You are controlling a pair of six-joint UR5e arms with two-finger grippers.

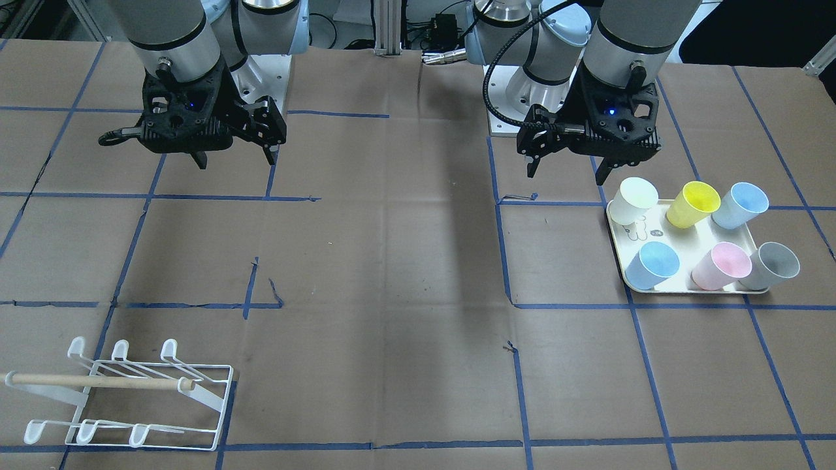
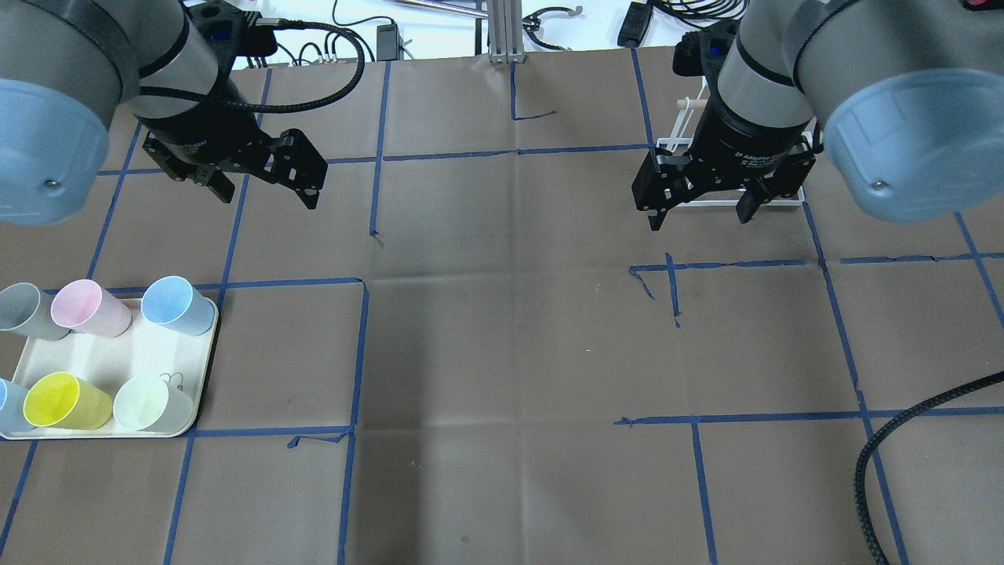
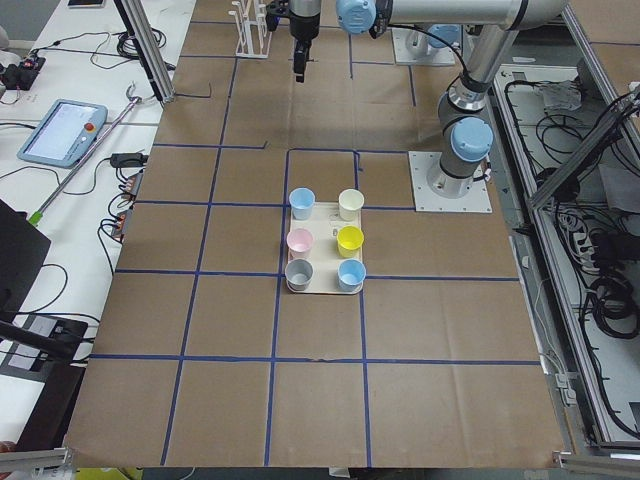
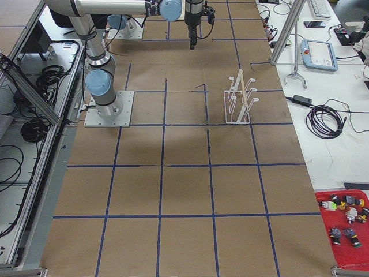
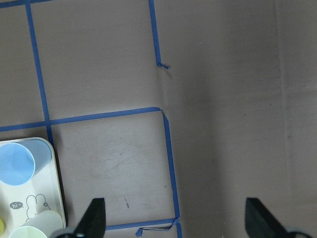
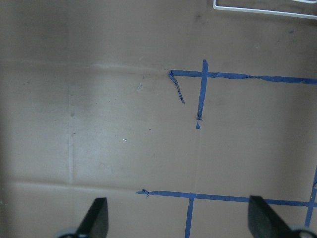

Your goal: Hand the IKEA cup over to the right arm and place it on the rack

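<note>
Several pastel IKEA cups lie on a cream tray [image 1: 684,243]: white [image 1: 635,201], yellow [image 1: 693,203], two blue [image 1: 741,204], pink [image 1: 722,264] and grey [image 1: 771,266]. My left gripper [image 1: 567,171] hangs open and empty above the table, beside the tray's robot-side end; it also shows in the overhead view [image 2: 267,196]. My right gripper [image 1: 235,162] is open and empty over bare table, far from the cups. The white wire rack [image 1: 124,398] with its wooden dowel stands near the table's far edge on my right. In the overhead view the rack [image 2: 681,129] is half hidden behind the right wrist.
The left wrist view shows the tray's corner [image 5: 55,184] with a blue cup [image 5: 20,161] and the white cup [image 5: 37,227]. The right wrist view shows the rack's base wire [image 6: 262,9] at the top edge. Brown paper with blue tape lines [image 2: 365,345] covers the table.
</note>
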